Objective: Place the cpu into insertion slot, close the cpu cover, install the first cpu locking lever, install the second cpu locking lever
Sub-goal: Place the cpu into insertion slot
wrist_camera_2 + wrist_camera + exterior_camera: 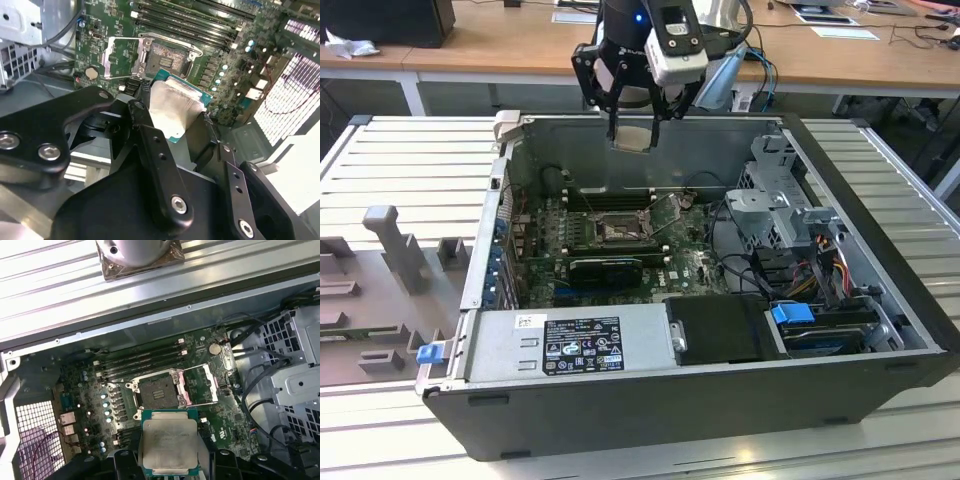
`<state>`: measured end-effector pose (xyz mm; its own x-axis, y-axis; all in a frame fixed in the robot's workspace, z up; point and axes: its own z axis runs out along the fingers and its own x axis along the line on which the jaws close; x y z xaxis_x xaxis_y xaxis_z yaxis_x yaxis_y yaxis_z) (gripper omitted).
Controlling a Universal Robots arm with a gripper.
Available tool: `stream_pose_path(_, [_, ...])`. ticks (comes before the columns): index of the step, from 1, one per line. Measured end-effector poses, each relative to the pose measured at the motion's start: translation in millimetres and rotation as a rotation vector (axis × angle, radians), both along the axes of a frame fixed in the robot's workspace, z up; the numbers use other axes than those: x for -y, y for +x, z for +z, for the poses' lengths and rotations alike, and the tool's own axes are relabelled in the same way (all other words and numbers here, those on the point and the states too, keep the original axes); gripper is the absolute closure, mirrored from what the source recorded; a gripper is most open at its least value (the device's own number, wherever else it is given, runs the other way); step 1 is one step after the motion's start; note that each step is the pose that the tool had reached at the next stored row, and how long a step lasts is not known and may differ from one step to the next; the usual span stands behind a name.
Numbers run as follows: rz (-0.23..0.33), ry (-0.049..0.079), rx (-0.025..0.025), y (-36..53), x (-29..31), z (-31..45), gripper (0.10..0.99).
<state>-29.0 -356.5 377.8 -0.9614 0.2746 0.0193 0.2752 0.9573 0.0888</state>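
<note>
Cpu [169,442] sits clamped in the claw [634,135] above the bare insertion slot [159,392]; the claw hides parts of its sides.

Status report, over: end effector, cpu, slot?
End effector shut on cpu, high over board. Slot empty, cover open. Nothing in the way.

All three views overlook the insertion slot [620,232].
</note>
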Motion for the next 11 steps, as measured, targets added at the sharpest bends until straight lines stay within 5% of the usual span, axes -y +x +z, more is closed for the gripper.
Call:
stream_pose_path(6, [-0.013,-0.001,-0.0011,0.0,0.6,-3.8,0.557])
stream_pose_path(11, [-0.088,-0.003,-0.0011,-0.1,0.6,-4.3,0.557])
